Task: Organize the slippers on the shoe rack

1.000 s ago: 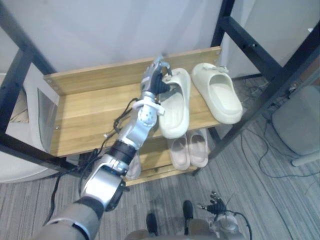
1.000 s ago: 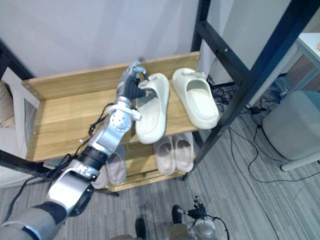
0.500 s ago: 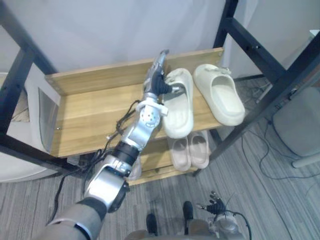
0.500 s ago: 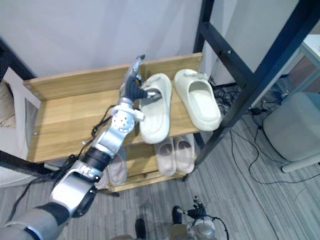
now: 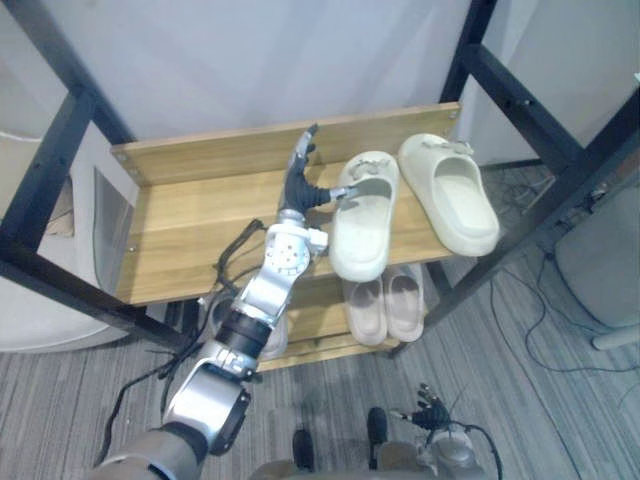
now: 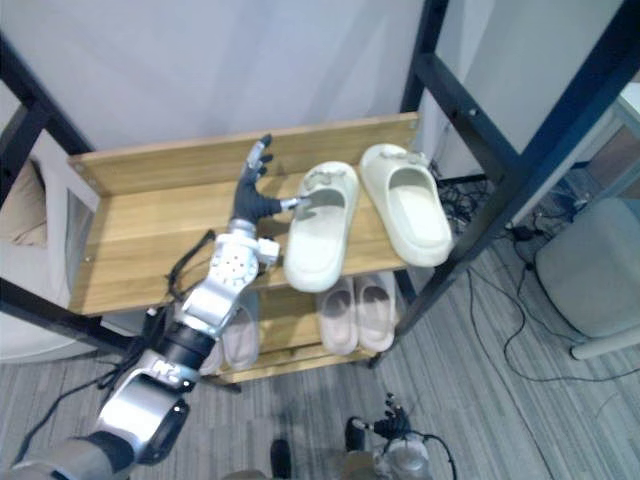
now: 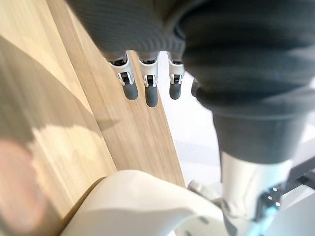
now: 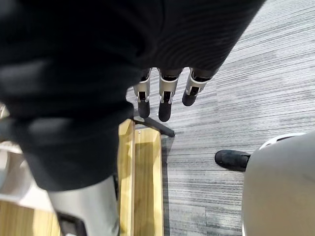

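Observation:
Two cream slippers lie side by side on the wooden top shelf (image 5: 190, 215) of the shoe rack: the left cream slipper (image 5: 360, 215) and the right cream slipper (image 5: 450, 195). My left hand (image 5: 298, 182) is just left of the left slipper, open, fingers straight toward the wall, and the thumb reaches to that slipper's far end. In the left wrist view the fingers (image 7: 145, 88) hover over bare wood beside the slipper (image 7: 142, 206). My right hand (image 5: 430, 415) hangs low over the floor, open, with its fingers (image 8: 165, 101) relaxed.
A beige pair of slippers (image 5: 385, 300) sits on the lower shelf, with another slipper (image 6: 238, 335) behind my arm. Black frame posts (image 5: 545, 215) flank the rack. A grey stool (image 5: 605, 250) stands on the carpet at right. The wall is close behind the shelf.
My left hand has let go of the left cream slipper, straightened its fingers and drawn a little to the left. The slipper now rests on the shelf. The camera view has shifted.

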You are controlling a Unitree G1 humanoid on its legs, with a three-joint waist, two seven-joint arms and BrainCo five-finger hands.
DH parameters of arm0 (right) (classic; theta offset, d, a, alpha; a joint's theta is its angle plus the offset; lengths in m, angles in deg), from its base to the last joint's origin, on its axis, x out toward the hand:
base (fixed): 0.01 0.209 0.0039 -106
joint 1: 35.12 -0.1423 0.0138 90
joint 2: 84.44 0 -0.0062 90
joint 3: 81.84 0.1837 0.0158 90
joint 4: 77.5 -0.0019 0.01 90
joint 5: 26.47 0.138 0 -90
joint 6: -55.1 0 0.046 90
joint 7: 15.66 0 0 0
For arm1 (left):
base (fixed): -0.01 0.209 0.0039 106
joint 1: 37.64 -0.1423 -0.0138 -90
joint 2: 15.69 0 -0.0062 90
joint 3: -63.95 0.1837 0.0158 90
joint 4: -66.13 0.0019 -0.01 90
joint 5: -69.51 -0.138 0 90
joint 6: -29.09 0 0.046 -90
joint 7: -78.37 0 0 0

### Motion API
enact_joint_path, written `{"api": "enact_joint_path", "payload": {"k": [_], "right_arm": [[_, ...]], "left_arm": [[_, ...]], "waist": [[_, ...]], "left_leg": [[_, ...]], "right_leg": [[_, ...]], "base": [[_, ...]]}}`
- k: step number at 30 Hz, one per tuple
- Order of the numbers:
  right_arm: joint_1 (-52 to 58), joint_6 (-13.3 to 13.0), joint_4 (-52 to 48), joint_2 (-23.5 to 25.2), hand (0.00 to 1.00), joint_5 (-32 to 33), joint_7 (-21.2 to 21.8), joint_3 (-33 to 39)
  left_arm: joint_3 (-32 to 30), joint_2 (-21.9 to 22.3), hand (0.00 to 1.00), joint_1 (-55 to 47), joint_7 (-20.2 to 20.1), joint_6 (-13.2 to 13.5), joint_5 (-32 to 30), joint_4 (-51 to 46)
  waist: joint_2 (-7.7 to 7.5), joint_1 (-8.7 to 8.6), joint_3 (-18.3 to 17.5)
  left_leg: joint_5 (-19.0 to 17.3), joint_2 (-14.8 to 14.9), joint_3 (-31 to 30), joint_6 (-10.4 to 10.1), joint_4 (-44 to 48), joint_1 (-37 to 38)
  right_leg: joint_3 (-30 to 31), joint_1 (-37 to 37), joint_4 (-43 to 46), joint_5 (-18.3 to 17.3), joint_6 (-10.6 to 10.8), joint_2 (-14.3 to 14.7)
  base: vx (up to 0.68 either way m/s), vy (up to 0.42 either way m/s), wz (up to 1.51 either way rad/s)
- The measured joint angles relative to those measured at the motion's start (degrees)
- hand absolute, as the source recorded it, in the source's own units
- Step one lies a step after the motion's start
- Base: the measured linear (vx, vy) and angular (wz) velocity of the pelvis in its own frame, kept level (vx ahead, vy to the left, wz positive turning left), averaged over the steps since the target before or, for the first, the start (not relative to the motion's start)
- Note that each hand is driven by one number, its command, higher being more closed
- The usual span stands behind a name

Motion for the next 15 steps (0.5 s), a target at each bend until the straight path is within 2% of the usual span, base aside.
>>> {"api": "enact_joint_path", "payload": {"k": [8,12,15], "right_arm": [[-0.01,0.14,0.10,0.08,0.00,0.01,0.28,-0.43],[0.17,0.16,0.15,0.05,0.00,0.02,0.26,-0.42],[0.27,0.17,0.29,0.03,0.00,0.02,0.27,-0.44]], "left_arm": [[0.05,-0.13,0.00,-2.01,-1.34,0.28,3.00,-3.10],[0.88,-0.49,0.00,-5.45,-2.59,1.29,6.96,-6.21],[2.28,-1.09,0.00,-9.14,-3.92,1.64,10.12,-9.22]], "waist": [[-0.05,0.87,-0.02],[-0.15,1.00,-0.08],[-0.44,1.73,-0.25]], "left_leg": [[0.12,-0.15,-0.53,0.16,0.01,-0.02],[0.18,-0.15,-1.34,0.20,0.12,0.01],[0.18,-0.16,-1.40,0.20,0.25,0.01]], "right_leg": [[-0.64,0.20,0.22,-0.07,0.08,-0.14],[-1.37,0.63,0.22,-0.07,0.09,-0.15],[-1.43,0.74,0.16,-0.08,0.09,-0.19]], "base": [[-0.02,-0.007,0.03],[-0.02,-0.011,0.10],[-0.02,-0.005,0.01]]}}
